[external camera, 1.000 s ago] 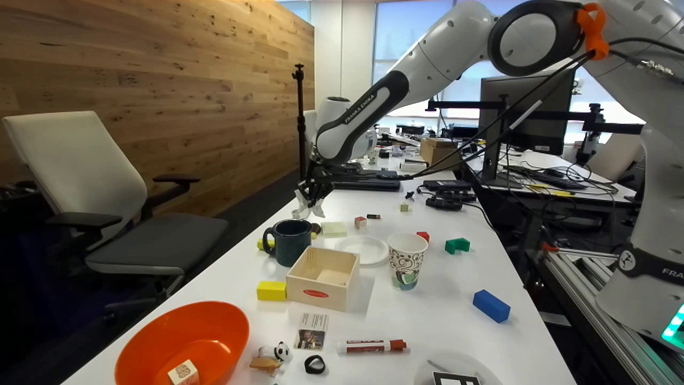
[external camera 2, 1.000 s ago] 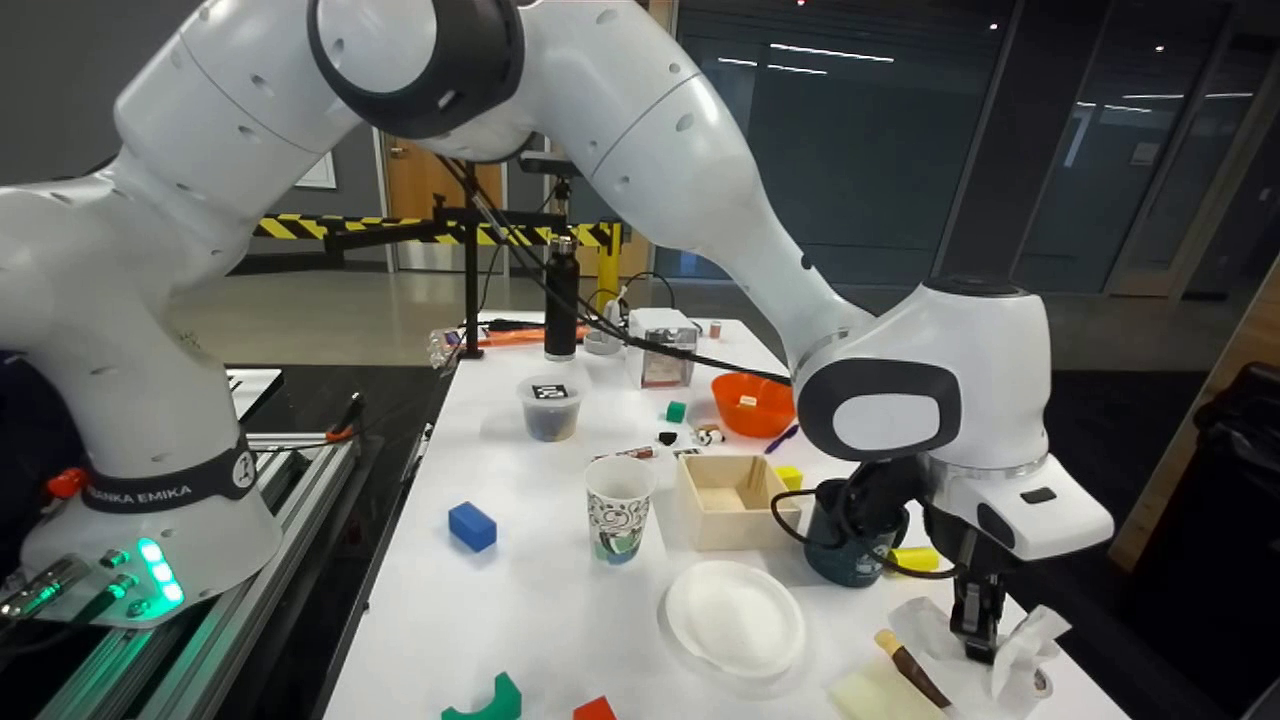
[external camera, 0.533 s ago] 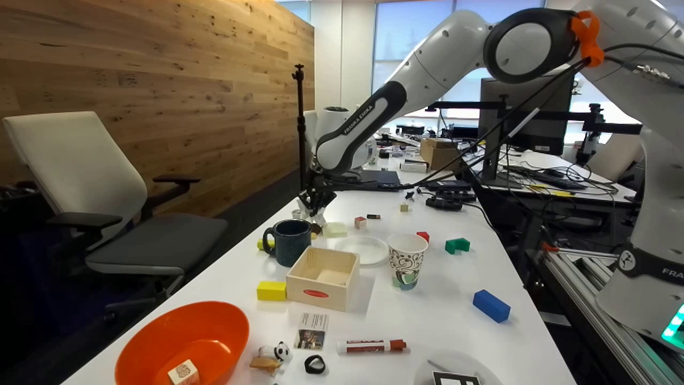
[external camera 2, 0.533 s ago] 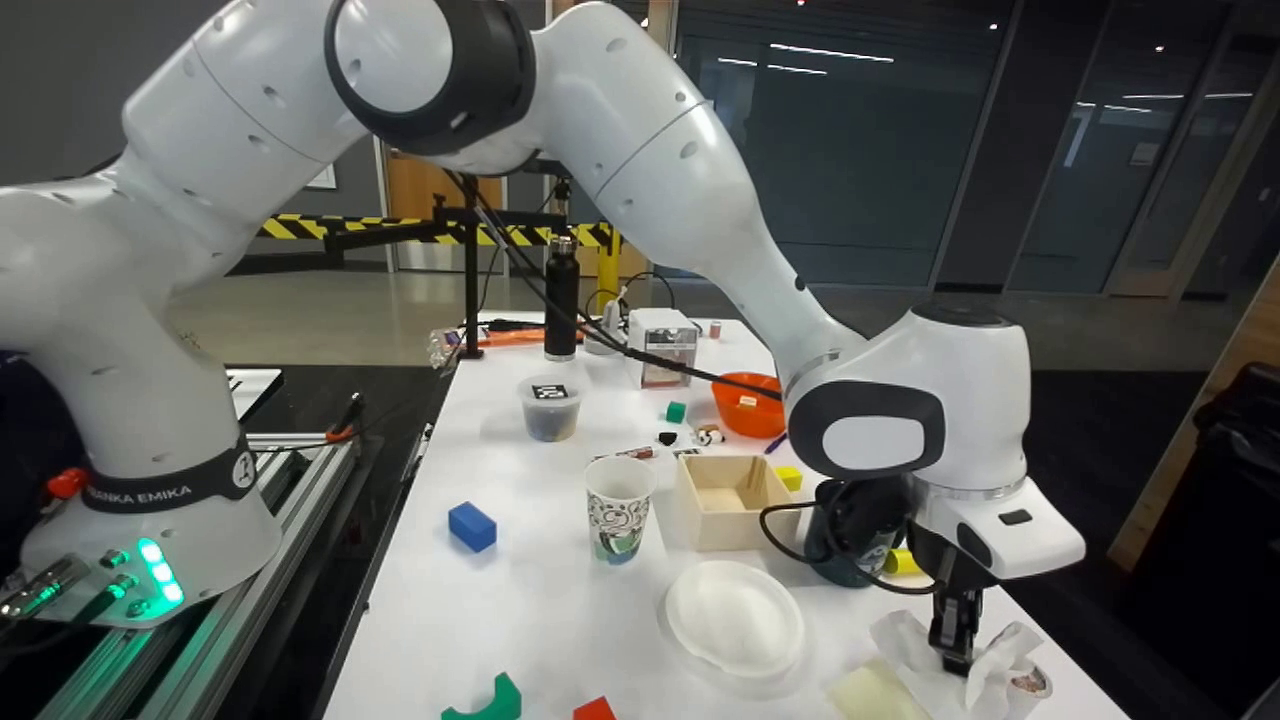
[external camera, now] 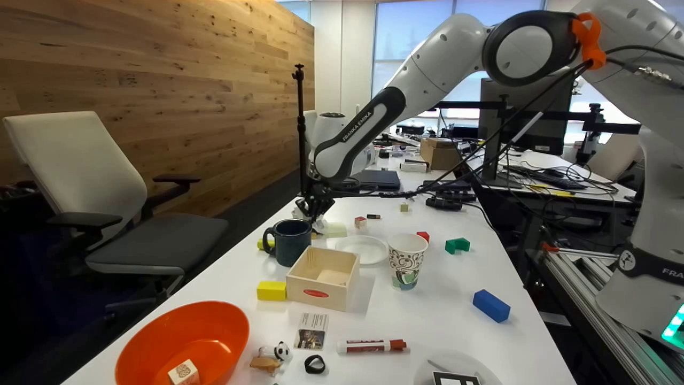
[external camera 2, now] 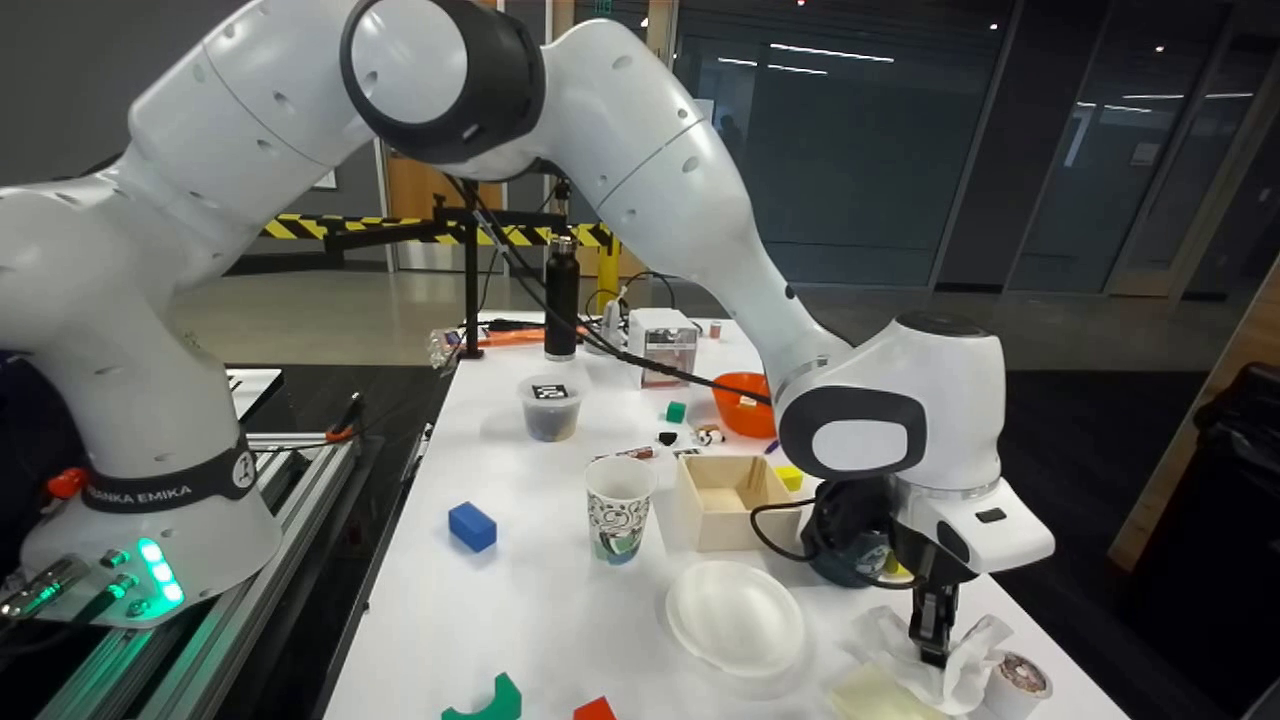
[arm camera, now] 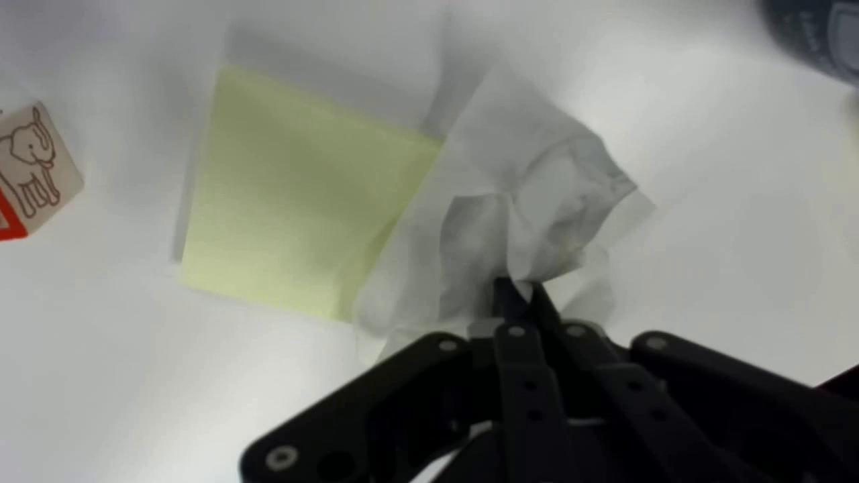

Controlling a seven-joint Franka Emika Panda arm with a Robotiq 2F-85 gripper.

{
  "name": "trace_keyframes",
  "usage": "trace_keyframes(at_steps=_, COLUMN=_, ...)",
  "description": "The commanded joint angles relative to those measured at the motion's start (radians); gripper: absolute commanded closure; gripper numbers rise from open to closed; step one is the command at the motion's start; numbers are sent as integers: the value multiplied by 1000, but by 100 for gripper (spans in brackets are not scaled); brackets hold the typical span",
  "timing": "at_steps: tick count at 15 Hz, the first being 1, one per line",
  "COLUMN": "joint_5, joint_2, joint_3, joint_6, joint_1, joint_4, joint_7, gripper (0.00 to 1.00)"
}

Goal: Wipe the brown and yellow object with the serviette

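My gripper [arm camera: 527,292] is shut on the white serviette [arm camera: 557,194], which hangs crumpled round the fingertips and spreads at table level. In an exterior view the gripper [external camera 2: 932,650] points down with the serviette [external camera 2: 965,668] around its tips. The brown and yellow object is hidden under the serviette in this view and in the wrist view. The serviette overlaps the edge of a pale yellow pad [arm camera: 302,194]. In an exterior view the gripper [external camera: 315,207] is behind the dark mug [external camera: 288,243], with part of the serviette [external camera: 320,224] showing.
A white plate [external camera 2: 735,620] lies near the pad. A small white cylinder with a brown top [external camera 2: 1020,680] stands close to the serviette. A wooden box [external camera 2: 735,510], a paper cup [external camera 2: 618,510] and an animal block [arm camera: 37,161] are around it.
The gripper has moved down and, in the exterior view with the pad at the front, leftward with the serviette. The brown and yellow object, visible there earlier, is now covered; the white cylinder is uncovered.
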Motion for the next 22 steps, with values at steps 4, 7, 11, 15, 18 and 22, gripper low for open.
trace_keyframes(at_steps=4, joint_5=-23, joint_2=-10, joint_3=10, joint_6=22, joint_1=3, joint_4=-41, joint_7=-40, gripper=99)
trace_keyframes(at_steps=7, joint_5=-30, joint_2=-16, joint_3=24, joint_6=28, joint_1=-1, joint_4=-58, joint_7=-88, gripper=99)
trace_keyframes(at_steps=11, joint_5=-26, joint_2=-21, joint_3=43, joint_6=30, joint_1=-7, joint_4=-72, joint_7=-130, gripper=99)
trace_keyframes(at_steps=15, joint_5=-6, joint_2=-43, joint_3=78, joint_6=-7, joint_1=-24, joint_4=-84, joint_7=-161, gripper=99)
trace_keyframes(at_steps=18, joint_5=-10, joint_2=-50, joint_3=72, joint_6=15, joint_1=-11, joint_4=-99, joint_7=-132, gripper=99)
trace_keyframes(at_steps=22, joint_5=15, joint_2=-75, joint_3=57, joint_6=65, joint_1=-17, joint_4=-102, joint_7=-84, gripper=99)
